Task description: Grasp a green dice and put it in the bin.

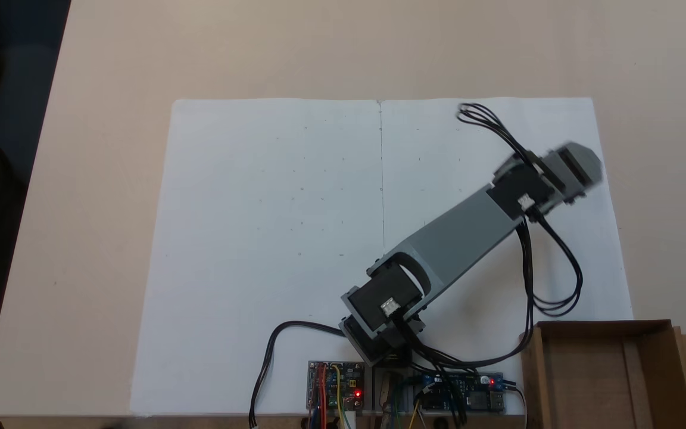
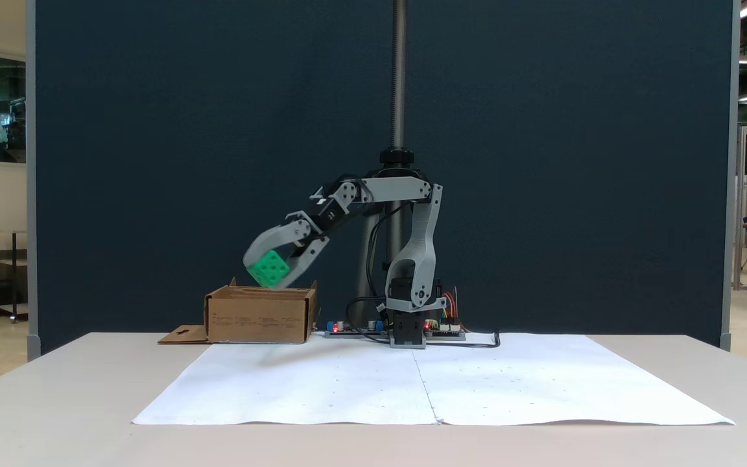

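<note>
The table (image 2: 56, 389) fills the lower part of both fixed views, with a big white paper sheet (image 2: 432, 383) spread over it. The grey arm (image 2: 412, 246) reaches toward the left of the side-on frame, where the cardboard bin (image 2: 260, 314) sits at mid-left. The gripper (image 2: 271, 272) has its fingers closed around the green dice (image 2: 269, 268), held above the paper, not yet over the bin. To do this step well, it should probably get the dice squarely over the opening before letting go, so it doesn't clip a wall. The top-down frame shows the bin's inner divider strip (image 1: 632, 375) at lower right, while the arm's end looks blurred higher up.
</note>
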